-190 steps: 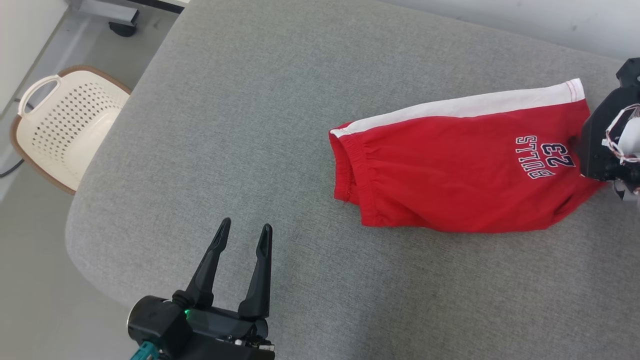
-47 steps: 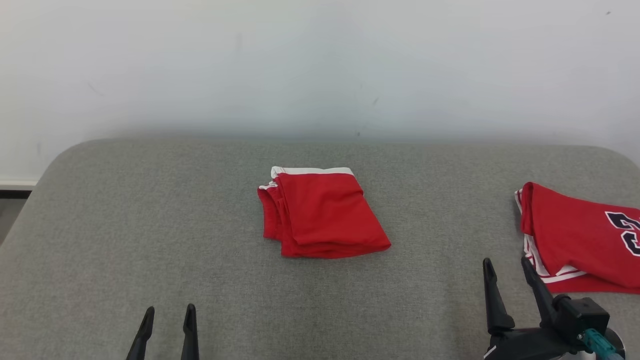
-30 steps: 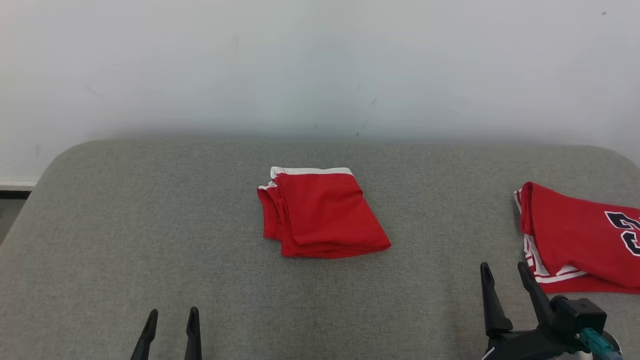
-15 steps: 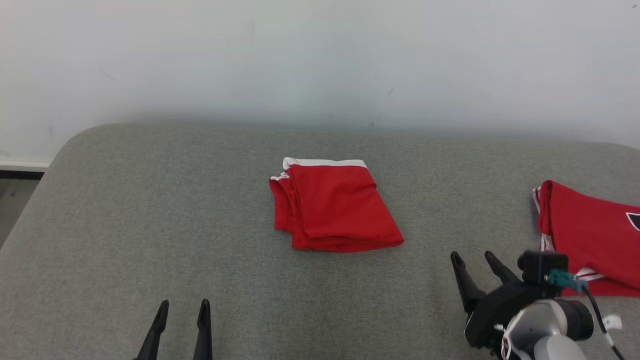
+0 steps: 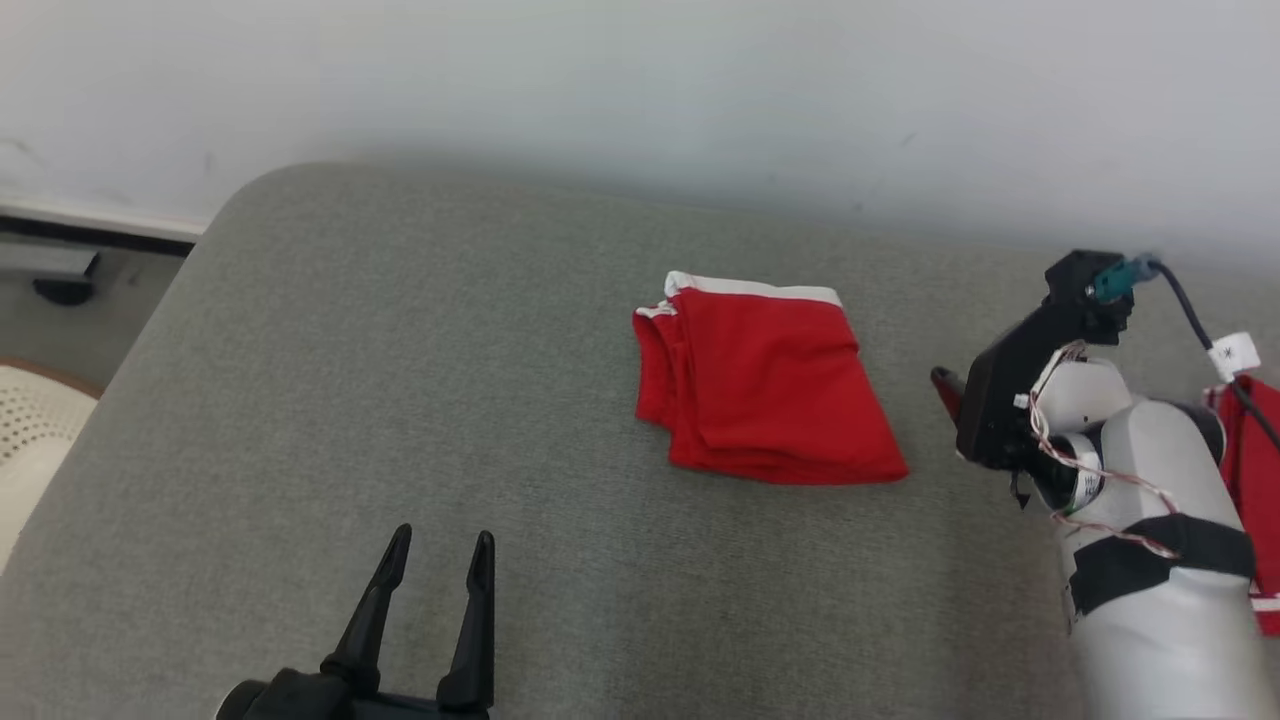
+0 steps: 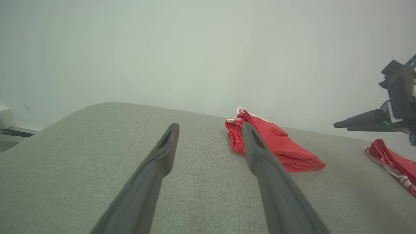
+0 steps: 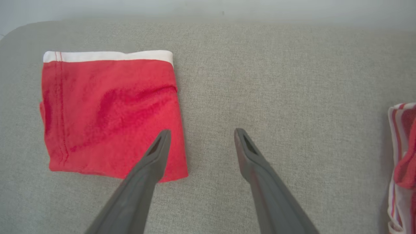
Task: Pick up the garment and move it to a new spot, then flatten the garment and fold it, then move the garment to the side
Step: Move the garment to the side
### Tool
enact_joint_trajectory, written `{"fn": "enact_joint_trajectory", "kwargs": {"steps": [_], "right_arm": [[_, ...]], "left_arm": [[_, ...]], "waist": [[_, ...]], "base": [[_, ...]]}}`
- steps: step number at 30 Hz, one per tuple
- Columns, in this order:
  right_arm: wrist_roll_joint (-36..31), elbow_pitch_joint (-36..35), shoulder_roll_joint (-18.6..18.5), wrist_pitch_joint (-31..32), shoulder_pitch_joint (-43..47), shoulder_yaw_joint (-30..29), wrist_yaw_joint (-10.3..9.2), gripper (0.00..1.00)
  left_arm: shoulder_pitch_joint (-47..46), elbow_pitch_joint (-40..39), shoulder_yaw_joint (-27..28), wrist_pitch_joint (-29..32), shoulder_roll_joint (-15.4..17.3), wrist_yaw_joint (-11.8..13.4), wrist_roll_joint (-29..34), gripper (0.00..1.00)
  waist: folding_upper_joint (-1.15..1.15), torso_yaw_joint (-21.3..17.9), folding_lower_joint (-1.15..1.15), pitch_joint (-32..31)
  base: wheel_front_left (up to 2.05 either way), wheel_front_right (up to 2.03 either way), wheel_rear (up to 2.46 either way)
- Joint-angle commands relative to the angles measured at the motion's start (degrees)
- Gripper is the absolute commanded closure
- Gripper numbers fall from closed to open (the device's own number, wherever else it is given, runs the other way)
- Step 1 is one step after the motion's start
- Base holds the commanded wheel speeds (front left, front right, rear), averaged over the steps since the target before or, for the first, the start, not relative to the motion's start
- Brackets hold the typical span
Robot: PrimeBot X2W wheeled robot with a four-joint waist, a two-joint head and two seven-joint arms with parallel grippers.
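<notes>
The garment [image 5: 765,385] is red with a white band, folded into a compact rectangle in the middle of the grey padded surface [image 5: 400,330]. My right gripper [image 5: 945,385] hangs just right of it, slanting down. In the right wrist view that gripper [image 7: 202,131] is open; its left finger is over the garment's [image 7: 110,110] near right corner and its right finger over bare fabric. My left gripper [image 5: 442,545] is open and empty near the front edge, well left of the garment. In the left wrist view it [image 6: 210,126] points toward the garment [image 6: 279,149].
A second red garment with white and striped trim [image 7: 404,169] lies at the far right, partly behind my right forearm [image 5: 1150,540]. A white perforated basket [image 5: 25,440] stands on the floor off the left edge. A pale wall runs behind the surface.
The head camera has swung left, shifting the whole picture. My right arm has risen and moved forward from the front edge to hover by the garment's right side. The garment has not moved.
</notes>
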Motion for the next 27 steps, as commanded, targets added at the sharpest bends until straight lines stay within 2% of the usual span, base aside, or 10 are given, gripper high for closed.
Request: {"fn": "enact_joint_trajectory", "kwargs": {"steps": [1,6,10,22,23,24,25,27], "right_arm": [[-2.7,2.0,0.0,0.0,-2.6,-1.7,-0.11,0.00],[-10.3,7.2,0.0,-0.2,-7.7,-6.8,-0.11,0.00],[-13.4,10.0,0.0,-0.9,-9.4,-10.8,-0.11,0.00],[-19.2,18.3,0.2,-2.5,-10.2,-17.3,-0.11,0.01],[-19.9,18.9,0.2,-2.8,-10.4,-17.7,-0.11,0.54],[-20.4,19.3,0.2,-3.3,-10.5,-17.7,-0.11,0.96],[-20.8,19.6,0.2,-4.0,-10.6,-17.5,-0.11,1.00],[-21.1,20.3,0.2,-5.7,-10.9,-16.8,-0.11,1.00]], "left_arm": [[-1.3,-0.7,-0.9,-0.1,0.0,0.2,-0.4,0.00],[-2.7,-2.3,-3.0,-0.1,0.0,0.8,-1.8,0.00],[-3.1,-2.7,-4.2,-0.1,0.0,1.2,-2.0,0.00],[-3.7,-2.2,-4.6,-0.1,0.0,1.5,-2.7,0.00],[-3.7,-2.2,-4.7,-0.1,0.0,1.5,-2.7,0.00],[-3.7,-2.1,-4.7,-0.1,0.0,1.5,-2.7,0.00],[-3.6,-2.1,-4.6,-0.1,-0.1,1.5,-2.6,0.00],[-3.2,-1.9,-4.3,-0.1,0.0,1.4,-2.2,0.00]], "waist": [[-0.01,5.1,-0.01,4.3],[-0.01,9.4,-0.01,8.0],[-0.01,12.1,-0.01,9.9],[-0.01,13.7,-0.01,10.7],[-0.01,13.5,-0.01,10.6],[-0.01,13.3,-0.01,10.5],[-0.01,13.0,-0.01,10.3],[-0.01,12.2,-0.01,9.8]], "base": [[0.00,0.00,0.00],[0.00,0.00,0.00],[0.00,0.00,0.00],[0.00,0.00,0.00],[0.00,0.00,0.00],[0.00,0.00,0.00],[0.00,0.00,0.00],[0.00,0.00,0.00]]}}
